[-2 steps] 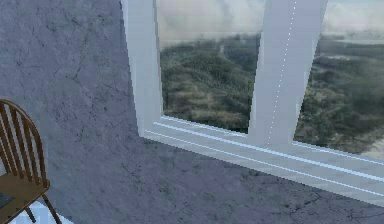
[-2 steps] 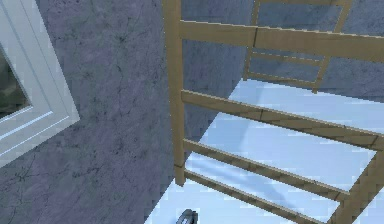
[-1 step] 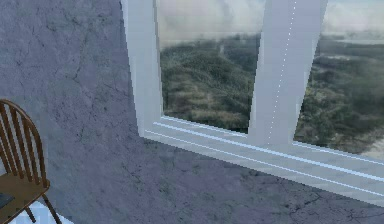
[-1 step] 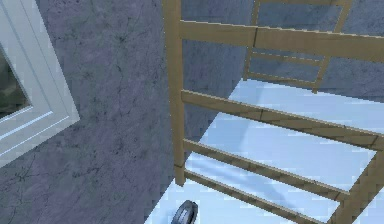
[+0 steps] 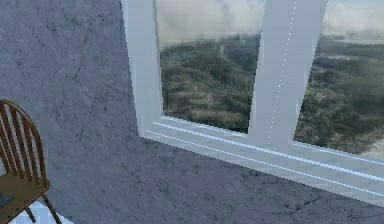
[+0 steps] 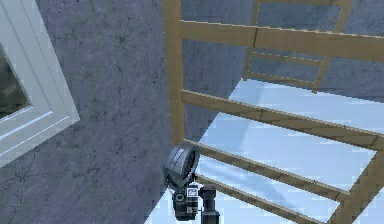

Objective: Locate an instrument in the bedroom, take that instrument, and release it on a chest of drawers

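Facing a window (image 5: 208, 80) and, beside us, a wooden bed frame (image 6: 173, 60), we cannot tell where the instrument is — nor whether the gripper (image 6: 180, 170), low before the pale blue floor, holds anything. We expect something light, stiff, fragile — best taken at its narrowest part.

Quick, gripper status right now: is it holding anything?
Dark two-finger gripper: cannot tell whether it holds anything; its far end lies against the light wooden slatted frame and the pale blue floor.
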